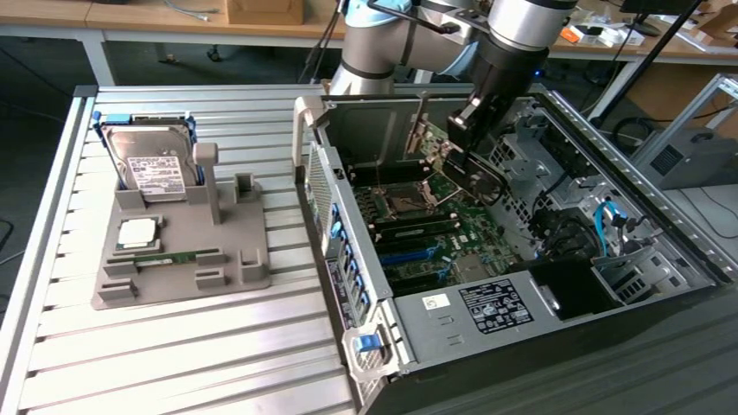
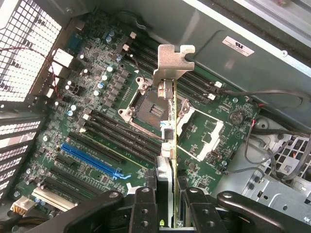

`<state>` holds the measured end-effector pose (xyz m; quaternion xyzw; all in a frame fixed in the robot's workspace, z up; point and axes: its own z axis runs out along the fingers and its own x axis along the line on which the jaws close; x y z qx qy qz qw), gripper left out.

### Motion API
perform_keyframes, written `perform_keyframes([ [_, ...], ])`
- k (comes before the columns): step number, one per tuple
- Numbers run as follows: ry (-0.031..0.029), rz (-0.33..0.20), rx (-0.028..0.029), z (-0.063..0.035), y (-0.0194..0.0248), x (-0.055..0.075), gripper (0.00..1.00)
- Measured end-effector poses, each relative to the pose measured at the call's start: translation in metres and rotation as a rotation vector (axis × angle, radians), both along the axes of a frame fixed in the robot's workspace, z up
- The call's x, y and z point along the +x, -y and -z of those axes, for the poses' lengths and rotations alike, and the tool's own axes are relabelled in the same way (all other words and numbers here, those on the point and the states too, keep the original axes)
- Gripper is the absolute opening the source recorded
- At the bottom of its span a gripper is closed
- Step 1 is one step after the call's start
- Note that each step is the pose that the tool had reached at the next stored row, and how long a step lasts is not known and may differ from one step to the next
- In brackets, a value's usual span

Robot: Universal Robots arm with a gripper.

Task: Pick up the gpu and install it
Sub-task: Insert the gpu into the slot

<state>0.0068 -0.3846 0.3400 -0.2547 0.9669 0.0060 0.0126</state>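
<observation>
My gripper (image 2: 170, 206) is shut on the gpu (image 2: 171, 128), which I see edge-on as a thin strip between the two fingers (image 2: 145, 206). Its silver-tan metal bracket (image 2: 173, 60) is at the end far from the gripper. The card hangs above the green motherboard (image 2: 209, 141), over the empty CPU socket (image 2: 153, 107) and apart from the blue slot (image 2: 92, 158). In the exterior view the gripper (image 1: 467, 156) is lowered inside the open computer case (image 1: 461, 303), with the gpu (image 1: 475, 180) held just above the motherboard (image 1: 433, 238).
On the slatted table at the exterior view's left, a grey fixture (image 1: 237, 272) holds a hard drive (image 1: 155, 169), a CPU (image 1: 138, 232) and a RAM stick (image 1: 168, 257). Case walls, a drive cage (image 1: 542, 147) and cables (image 1: 611, 225) surround the gripper.
</observation>
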Motion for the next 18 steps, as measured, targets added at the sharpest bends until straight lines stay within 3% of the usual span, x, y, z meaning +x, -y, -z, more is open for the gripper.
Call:
perform_keyframes([
  [18, 0.0, -0.066, -0.0001, 0.0, 0.0, 0.0, 0.27],
])
